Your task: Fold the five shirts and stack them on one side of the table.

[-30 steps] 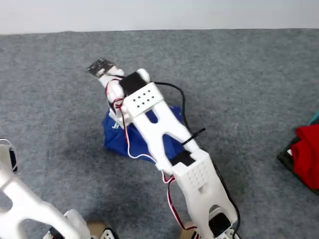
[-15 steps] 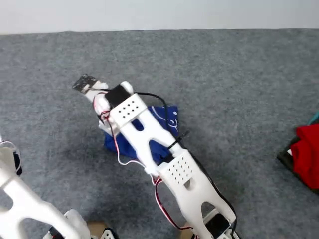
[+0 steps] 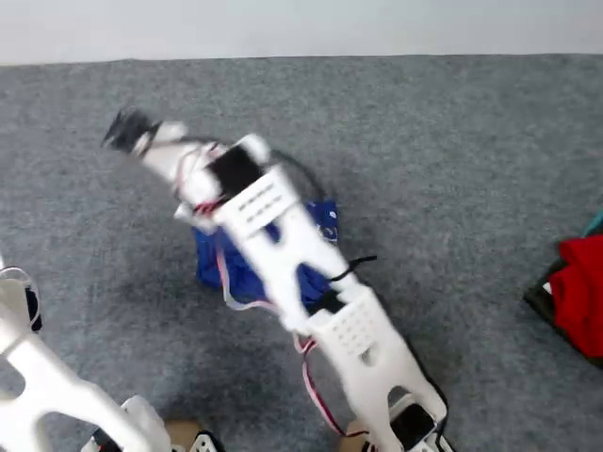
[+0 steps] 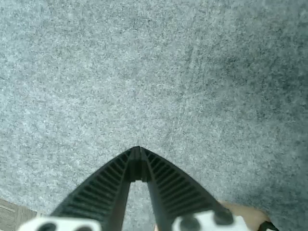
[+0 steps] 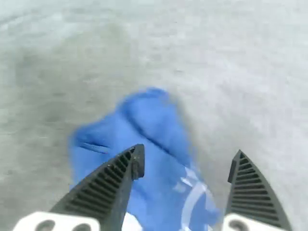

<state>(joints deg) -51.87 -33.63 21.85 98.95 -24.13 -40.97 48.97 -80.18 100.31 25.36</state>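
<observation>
Blue shirt (image 5: pixel 149 125), crumpled, lies just under and ahead of the right pincer (image 5: pixel 187 159), jaws spread, empty; left pincer (image 4: pixel 138 155) clenched, farther off.

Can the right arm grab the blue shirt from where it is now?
Probably yes. The right tool is open and hangs just over the blue shirt, with nothing between them.

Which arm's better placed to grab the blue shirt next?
Right, likely. The right hand is open with the blue shirt just ahead of it; the left hand is shut over bare grey mat.
</observation>
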